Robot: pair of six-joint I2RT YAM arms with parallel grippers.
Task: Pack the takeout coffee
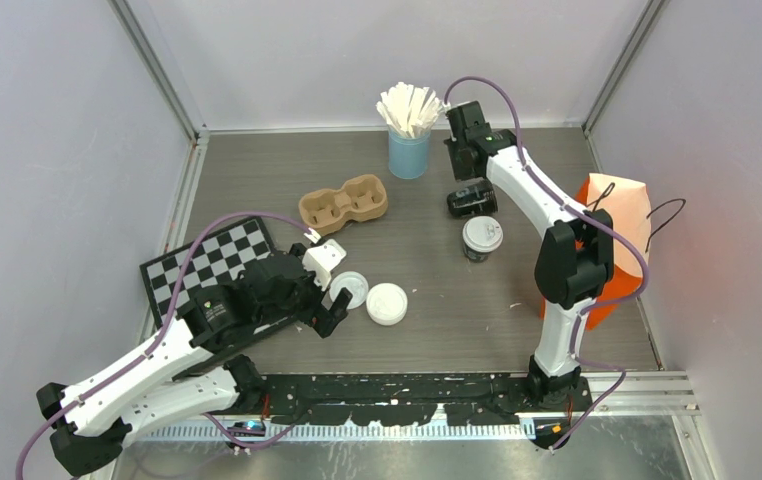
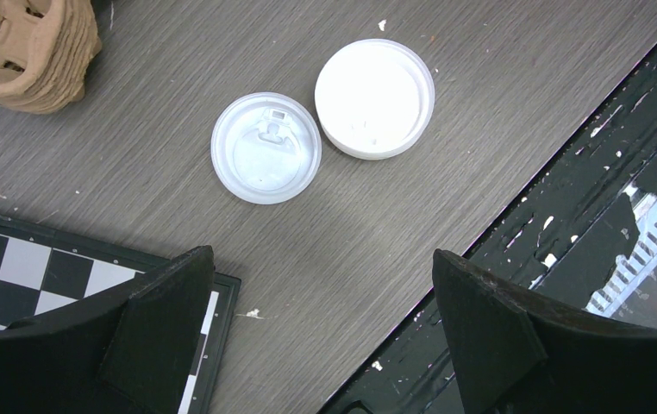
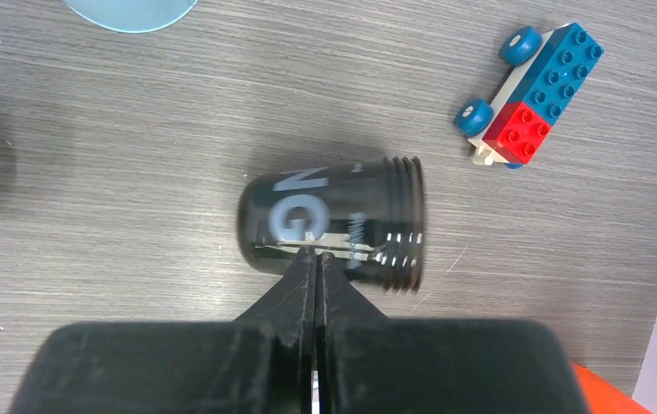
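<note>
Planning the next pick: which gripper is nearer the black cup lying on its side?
Right. The right gripper is over the tipped cup; the left gripper is far off, above the loose lids.

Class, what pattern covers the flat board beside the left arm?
A black-and-white check; the board shows best in the top external view.

Bare tabletop (image 1: 425,232) between carrier (image 1: 343,201), lidded cup (image 1: 481,238)

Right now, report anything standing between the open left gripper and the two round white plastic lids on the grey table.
Nothing visible does. Only bare grey table lies between the left gripper and the tabbed white lid and plain white lid; the checkered board sits aside.
</note>
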